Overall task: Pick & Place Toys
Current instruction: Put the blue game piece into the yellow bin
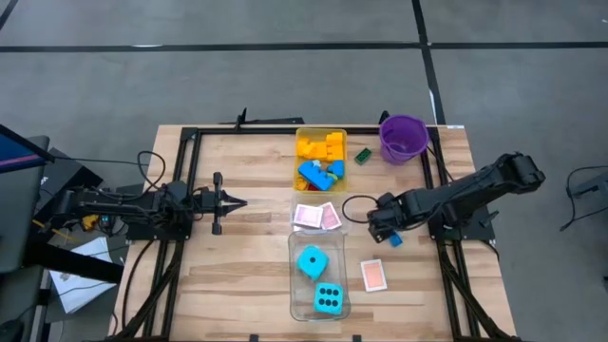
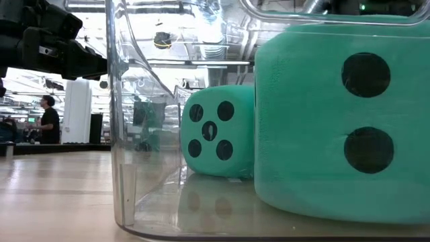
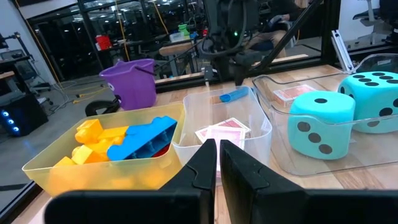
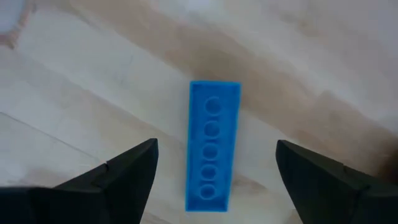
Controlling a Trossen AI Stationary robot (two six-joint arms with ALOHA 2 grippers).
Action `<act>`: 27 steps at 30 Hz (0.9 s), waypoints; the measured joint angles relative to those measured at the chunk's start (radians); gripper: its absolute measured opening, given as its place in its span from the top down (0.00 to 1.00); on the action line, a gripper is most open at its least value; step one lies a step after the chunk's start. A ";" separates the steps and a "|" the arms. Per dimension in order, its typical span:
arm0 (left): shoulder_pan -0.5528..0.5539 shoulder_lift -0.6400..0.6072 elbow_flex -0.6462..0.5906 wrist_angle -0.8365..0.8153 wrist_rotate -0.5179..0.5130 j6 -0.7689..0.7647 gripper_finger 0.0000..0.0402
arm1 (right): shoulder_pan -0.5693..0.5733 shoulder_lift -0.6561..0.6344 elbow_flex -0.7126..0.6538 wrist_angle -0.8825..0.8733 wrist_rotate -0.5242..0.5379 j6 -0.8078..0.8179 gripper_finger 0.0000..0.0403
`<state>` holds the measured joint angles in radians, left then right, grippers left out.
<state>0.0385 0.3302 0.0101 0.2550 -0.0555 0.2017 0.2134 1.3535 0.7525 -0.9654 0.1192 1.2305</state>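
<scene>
Directly below the right claw (image 4: 214,165), whose fingers stand apart, a blue brick (image 4: 212,146) lies flat on the bench (image 4: 74,93), its long axis running crosswise to the gap, ready to be straddled. The left claw (image 1: 231,202), fingers together, waits well apart.

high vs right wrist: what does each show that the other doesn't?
Only the high view: the left gripper shut at table left, three trays holding bricks, cards and two dice, a purple bucket, a green brick, a loose card.
Only the right wrist view: the hollow underside of the blue brick and the open fingers on either side of it, not touching.
Both: the right gripper, the blue brick, the wooden table.
</scene>
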 joint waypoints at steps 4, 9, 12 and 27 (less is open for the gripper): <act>0.000 0.000 0.000 0.000 0.000 0.000 0.96 | 0.002 0.020 -0.052 0.081 -0.039 0.001 0.21; 0.000 0.000 0.000 0.000 0.000 0.000 0.96 | 0.003 0.028 -0.092 0.102 -0.044 0.019 0.21; 0.000 0.000 0.000 0.000 0.000 0.000 0.96 | 0.003 0.028 -0.119 0.139 -0.060 0.020 0.21; 0.000 0.000 0.000 0.000 0.000 0.000 0.96 | 0.003 0.024 -0.196 0.219 -0.092 0.032 0.30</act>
<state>0.0387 0.3301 0.0101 0.2551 -0.0559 0.2020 0.2165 1.3777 0.5564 -0.7464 0.0273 1.2620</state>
